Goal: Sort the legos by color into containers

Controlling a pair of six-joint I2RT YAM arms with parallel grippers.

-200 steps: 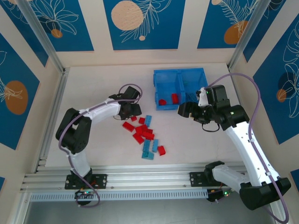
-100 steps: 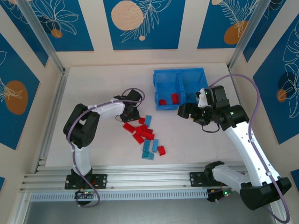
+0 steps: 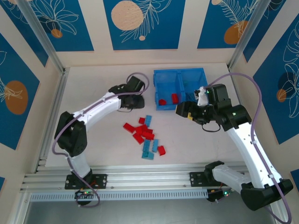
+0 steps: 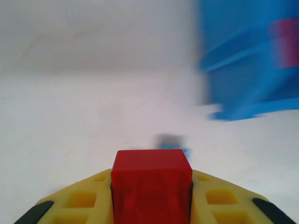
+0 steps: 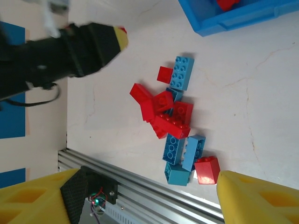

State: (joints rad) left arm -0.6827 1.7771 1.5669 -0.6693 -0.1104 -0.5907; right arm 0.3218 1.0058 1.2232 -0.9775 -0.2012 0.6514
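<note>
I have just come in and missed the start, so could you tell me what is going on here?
Two robot arms are sorting lego bricks by colour. The left gripper is shut on a red brick, just left of the blue bin, whose left compartment holds two red bricks. A pile of red and blue bricks lies on the table. The right gripper hangs open by the bin's near edge.

At left gripper (image 3: 141, 101): clamped on red lego (image 4: 152, 184) between yellow fingers (image 4: 79, 200), arm stretched far forward. At right gripper (image 3: 180, 110): jaws standing apart, elbow bent, wrist turned leftward.
</note>
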